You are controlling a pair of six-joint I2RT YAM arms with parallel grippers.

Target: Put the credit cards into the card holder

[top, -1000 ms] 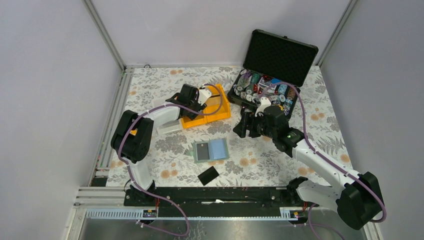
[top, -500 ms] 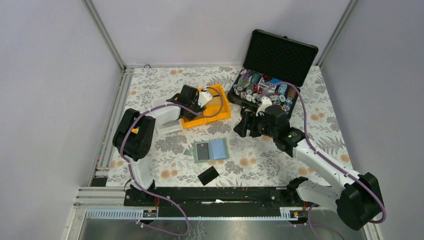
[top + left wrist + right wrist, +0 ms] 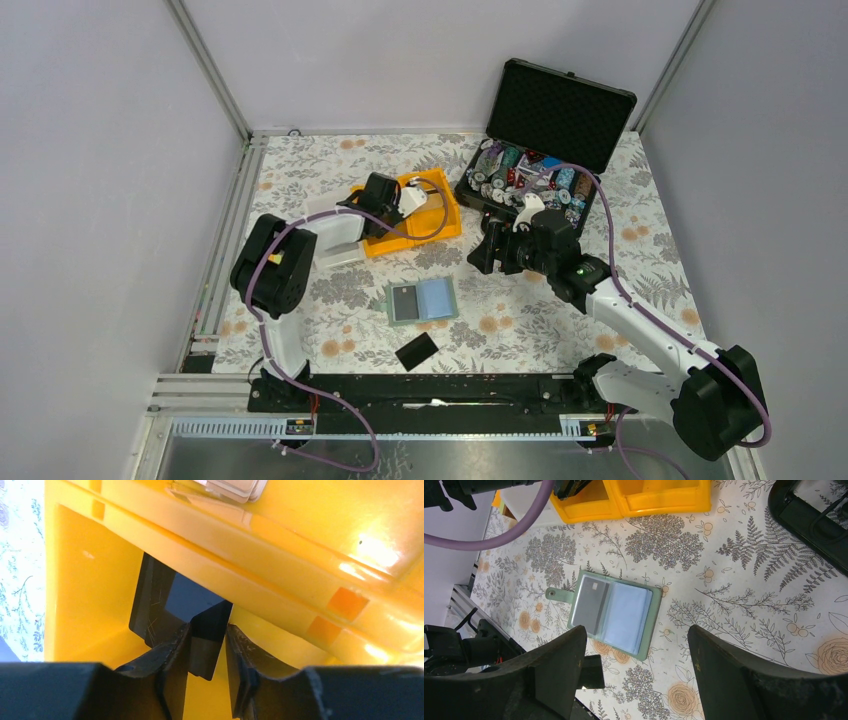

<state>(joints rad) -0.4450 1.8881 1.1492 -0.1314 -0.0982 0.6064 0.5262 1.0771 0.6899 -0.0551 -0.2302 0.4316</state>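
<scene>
Yellow plastic draws the eye from the overhead view: the yellow bin (image 3: pixel 437 222) sits left of centre toward the counter's far edge, and the left gripper (image 3: pixel 398 200) is plunged into it, presumably fishing for a card. The card holder (image 3: pixel 434 298) lies open and flat mid-counter, pockets up so cards can slide in, with a grey card (image 3: pixel 404 301) already in its left pocket. A loose black card (image 3: pixel 416 351) waits by the near edge, not yet filed. The right gripper (image 3: pixel 487 250) hangs just right of centre, in front of the black case (image 3: pixel 560 105) at the far right corner. On to the left wrist view: the fingers (image 3: pixel 170 655) of the left gripper (image 3: pixel 207 652) are closing on either side of a black card (image 3: pixel 192 597) that stands on edge against the bin's inner wall (image 3: pixel 85 590), and that lean looks to be what lets the jaws pinch it. Over to the right wrist view: the right gripper (image 3: pixel 636 635) is spread wide and carries nothing, angled down towards the card holder (image 3: pixel 629 615), likely poised to steady the cover while the next card arrives. The grey card (image 3: pixel 591 602) sits squarely in its pocket.
</scene>
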